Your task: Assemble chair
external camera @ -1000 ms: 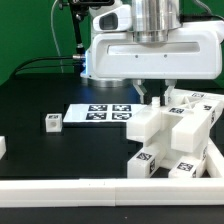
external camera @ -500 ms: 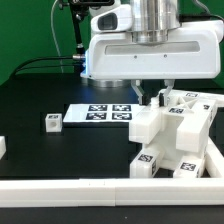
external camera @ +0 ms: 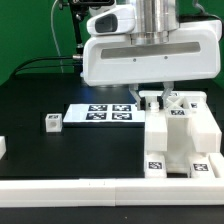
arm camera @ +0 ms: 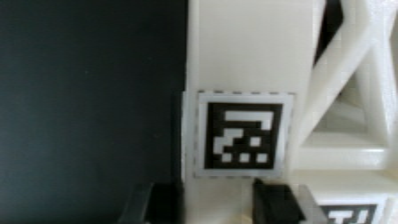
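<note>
Exterior view: arm vertical above chair (external camera: 180,140) | wrist view: fingers (arm camera: 164,205) clamp its tagged bar (arm camera: 240,60)

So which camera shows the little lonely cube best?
The exterior view: the little cube sits apart on the black table, its tag visible. The wrist view misses it, showing only a tagged white bar up close.

The white hand (external camera: 152,97) hangs over the black counter (external camera: 60,150) on the exterior view's right, its fingertips down at the top of the half-built chair (external camera: 182,140), a stack of white blocks carrying black-and-white tags. The chair stands against the long white rail (external camera: 90,188) along the front. The marker board (external camera: 100,114) lies flat just beside the chair, and a small tagged cube (external camera: 52,122) sits apart, toward the exterior view's left.
</note>
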